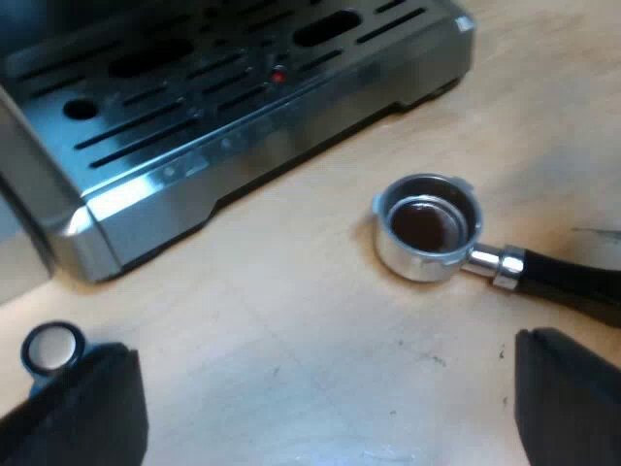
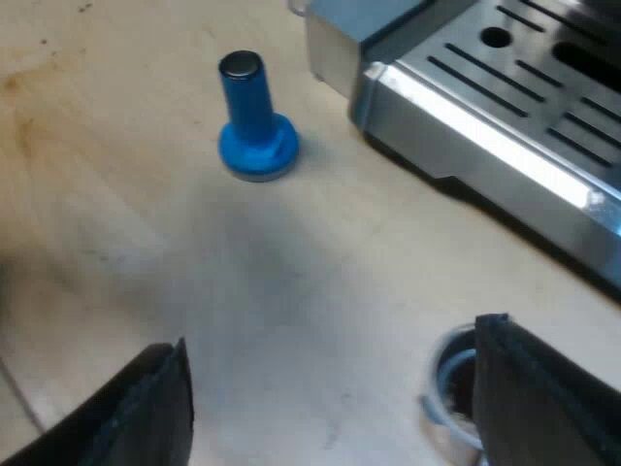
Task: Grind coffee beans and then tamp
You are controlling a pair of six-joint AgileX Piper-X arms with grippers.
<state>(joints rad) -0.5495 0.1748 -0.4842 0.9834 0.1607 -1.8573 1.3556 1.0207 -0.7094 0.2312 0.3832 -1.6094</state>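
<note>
Your holder lies loose on the counter, just off the front edge of the espresso machine. Its basket faces up and its dark handle points at a slant away from the machine's front. Something dark brown sits in the basket. It looks like grounds, so I judge the grinding done and tamping next.

Your left hand hangs over the counter near the machine's front, fingers spread wide and holding nothing. The holder lies just beyond them. Your right hand is also spread wide and empty, with the basket's rim beside one finger.

The blue tamper stands upright on its broad base, near the machine's corner and apart from the holder.

Expect the holder to be stiff, smooth metal, heavy at the basket end. Take it by the dark handle close to the metal collar and keep it level, or the loose fill will likely spill. The tamper looks rigid and slick, so pinch its stem squarely below the top so that it does not tip as you close.
</note>
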